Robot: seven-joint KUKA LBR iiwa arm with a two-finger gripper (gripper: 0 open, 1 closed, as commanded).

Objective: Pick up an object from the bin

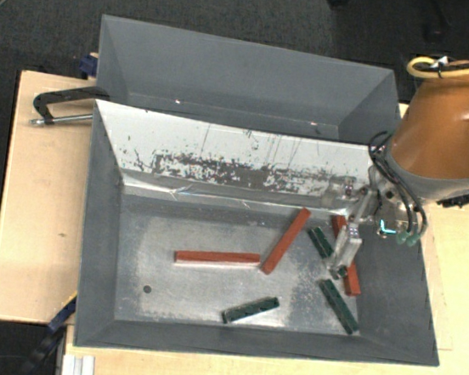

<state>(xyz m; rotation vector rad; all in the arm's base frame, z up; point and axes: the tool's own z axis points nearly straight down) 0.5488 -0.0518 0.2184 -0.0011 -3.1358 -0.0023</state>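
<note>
We see the grey metal bin point(100, 233) with its sloped walls and a scuffed far wall. The arm's orange cover point(449, 121) hangs over the bin's far right corner. Below it the end effector point(341, 272) hangs low by the right edge of the bin floor; we cannot tell whether it is open or closed, and we see nothing gripped in it.

Two of the three long red-brown bars come next. One long red-brown bar point(216, 260) lies flat across the middle of the floor. The tilted red-brown bar point(285, 241) leans up toward the far wall, its lower end touching the flat one's right end.

One dark green bar point(250, 310) lies near the near edge. Another dark green bar point(339, 306) sits aslant toward the near right corner, just below the end effector's tip. A third long red-brown bar point(352, 281) lies partly hidden under the end effector, its near end just right of that tip. A short dark green piece point(320, 242) rests just to its left.
</note>
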